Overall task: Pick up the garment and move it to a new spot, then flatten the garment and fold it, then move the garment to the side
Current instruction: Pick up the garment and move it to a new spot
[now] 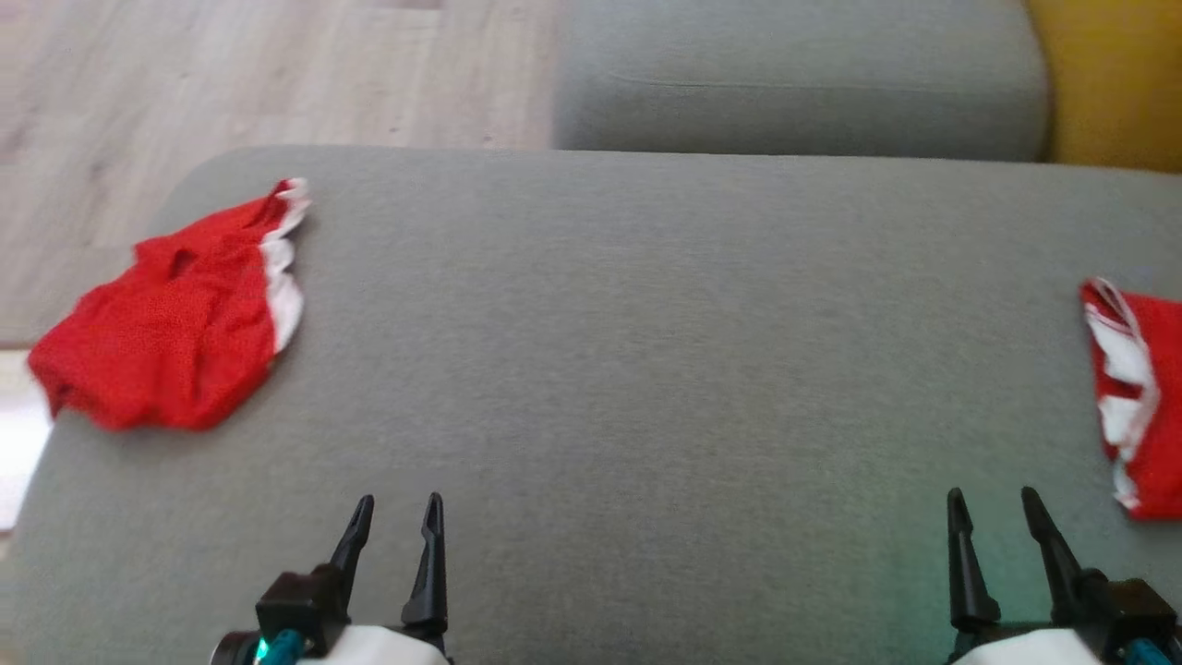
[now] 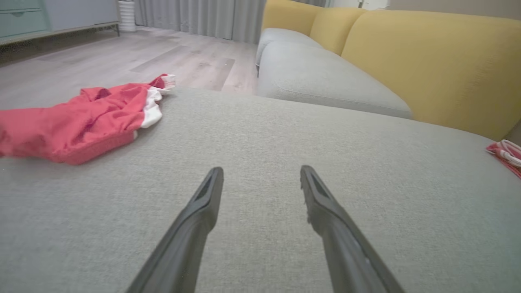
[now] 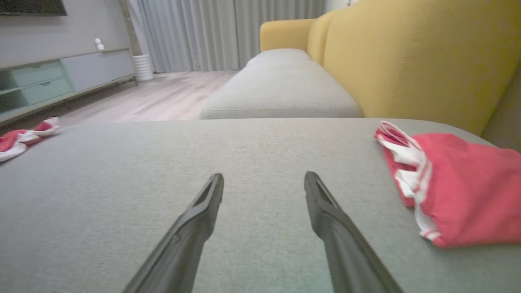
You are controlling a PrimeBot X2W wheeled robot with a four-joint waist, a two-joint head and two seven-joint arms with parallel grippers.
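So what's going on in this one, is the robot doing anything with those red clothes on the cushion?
Nothing is being handled right now. The left gripper and right gripper are both open and empty, above the near edge of the grey cushion. A crumpled red-and-white garment lies at the cushion's left edge, and a second red-and-white garment lies at its right edge. Neither is touched.

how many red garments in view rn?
2. The left red garment lies crumpled at the left edge of the grey cushion. The right red garment lies at its right edge, cut off by the head view's border. Others could lie beyond the frame.
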